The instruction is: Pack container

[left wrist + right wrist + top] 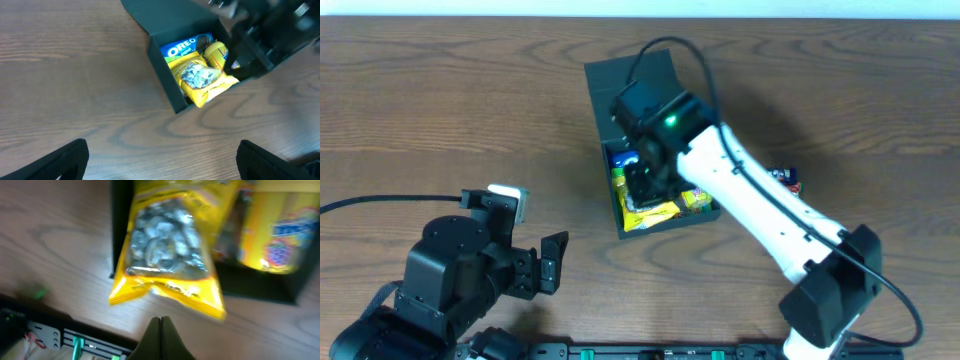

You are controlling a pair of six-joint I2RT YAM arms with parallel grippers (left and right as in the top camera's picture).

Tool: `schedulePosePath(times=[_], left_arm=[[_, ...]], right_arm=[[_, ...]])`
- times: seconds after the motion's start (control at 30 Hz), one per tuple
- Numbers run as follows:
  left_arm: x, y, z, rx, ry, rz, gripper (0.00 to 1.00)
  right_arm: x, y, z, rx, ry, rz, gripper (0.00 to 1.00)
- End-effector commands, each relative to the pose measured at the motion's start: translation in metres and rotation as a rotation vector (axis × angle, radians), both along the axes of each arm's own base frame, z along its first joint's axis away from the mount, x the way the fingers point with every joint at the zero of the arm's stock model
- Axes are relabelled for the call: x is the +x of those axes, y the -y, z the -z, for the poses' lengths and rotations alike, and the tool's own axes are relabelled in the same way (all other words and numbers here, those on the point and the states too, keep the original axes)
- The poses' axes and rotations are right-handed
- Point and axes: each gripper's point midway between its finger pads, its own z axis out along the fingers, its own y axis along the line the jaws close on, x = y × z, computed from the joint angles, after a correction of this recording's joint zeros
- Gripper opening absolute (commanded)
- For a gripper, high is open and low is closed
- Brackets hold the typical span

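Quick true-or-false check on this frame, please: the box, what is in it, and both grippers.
1. The container has its lid open. True.
2. An Oreo packet lies inside it. True.
3. The yellow windowed bag sits wholly inside. False: one end overhangs the container's wall.
4. The left gripper is shut above the container. False: it is open, away from the container.
5. The right gripper is shut. True.

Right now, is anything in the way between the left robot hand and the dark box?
No. Only bare table lies between the open left gripper and the container. The right gripper, shut, hangs over the snack packets there, so the box's top is crowded.
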Motion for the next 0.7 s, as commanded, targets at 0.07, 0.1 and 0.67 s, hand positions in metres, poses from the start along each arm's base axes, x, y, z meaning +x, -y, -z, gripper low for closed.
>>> schedulePosePath(times=[0.07, 0.1, 0.67], left_arm=[[-0.001, 0.0, -0.008, -0.011, 0.018, 0.0, 0.95], [-0.001, 0.0, -0.008, -0.011, 0.018, 0.0, 0.95], [-0.001, 0.0, -0.008, -0.012, 0.018, 0.0, 0.95]], right_arm=[[-0.004, 0.015, 0.039, -0.07, -0.011, 0.045, 0.02], [-0.004, 0.017, 0.045, -0.071, -0.012, 0.049, 0.02], [0.005, 0.014, 0.1, -0.026, 0.037, 0.082, 0.03]])
